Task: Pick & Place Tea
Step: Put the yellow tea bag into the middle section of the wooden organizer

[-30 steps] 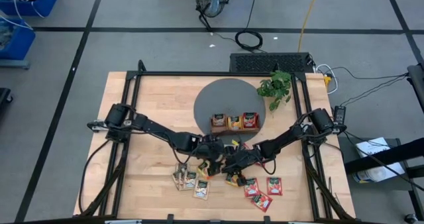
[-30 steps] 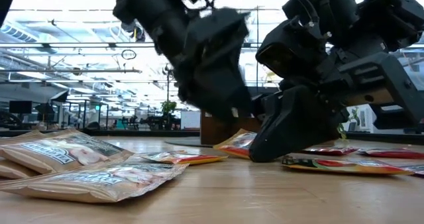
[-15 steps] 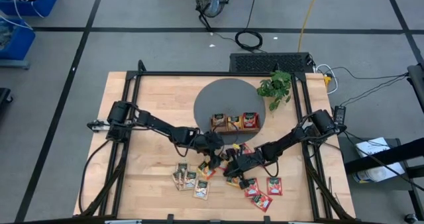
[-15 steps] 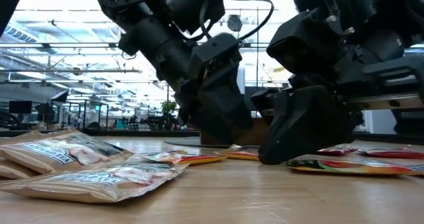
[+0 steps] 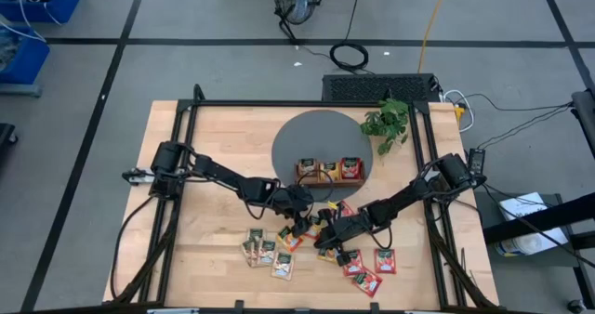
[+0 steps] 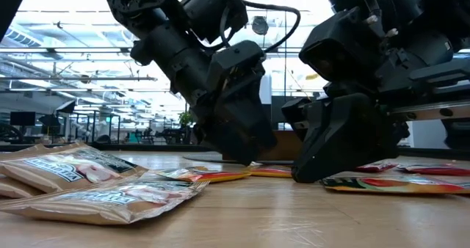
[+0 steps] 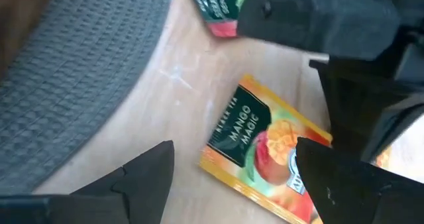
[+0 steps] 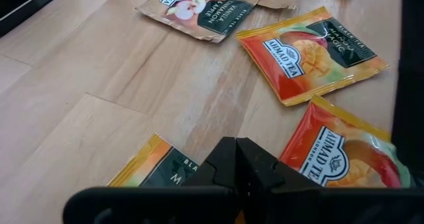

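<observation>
A pale wooden table [image 5: 214, 137] fills the scene, with tea sachets [image 5: 268, 253] scattered along its near edge. Just behind them, mid-table, the left gripper [image 7: 232, 177] hangs spread wide over an orange mango sachet [image 7: 265, 151], gripping nothing. Beside it the right gripper [image 8: 237, 161] is pressed shut, seemingly empty, low over more orange sachets [image 8: 311, 52]. Farther back, a wooden tray [image 5: 328, 172] on a grey mat [image 5: 307, 133] holds three sachets

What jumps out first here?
Both grippers meet low at mid-table amid scattered tea sachets. The left gripper stands open over an orange mango sachet; the right gripper is shut, tips down among more orange ones. Behind them, a tray on a grey mat already holds sachets.
</observation>
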You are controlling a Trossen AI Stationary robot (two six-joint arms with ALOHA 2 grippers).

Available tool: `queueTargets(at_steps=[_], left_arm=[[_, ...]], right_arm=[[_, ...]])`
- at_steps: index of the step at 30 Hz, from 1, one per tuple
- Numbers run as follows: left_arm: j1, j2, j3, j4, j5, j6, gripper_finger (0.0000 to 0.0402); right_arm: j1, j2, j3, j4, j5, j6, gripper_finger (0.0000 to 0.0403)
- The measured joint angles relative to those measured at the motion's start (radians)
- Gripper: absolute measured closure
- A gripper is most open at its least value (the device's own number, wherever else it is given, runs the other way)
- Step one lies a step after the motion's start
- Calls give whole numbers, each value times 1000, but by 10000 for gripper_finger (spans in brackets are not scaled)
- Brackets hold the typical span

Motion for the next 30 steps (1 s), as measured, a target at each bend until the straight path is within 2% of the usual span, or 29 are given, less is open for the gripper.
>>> queueTargets(at_steps=[13,17,20,30], left_arm=[[-45,0,0,15,33,45,174],[-44,0,0,15,33,47,200],[-44,0,0,18,30,56,218],[-41,0,0,33,-50,81,288]], right_arm=[[-2,0,-1,0,11,5,403],[5,0,-3,11,74,-8,403],[8,0,-4,15,70,-15,403],[7,1,-4,15,80,-15,403]])
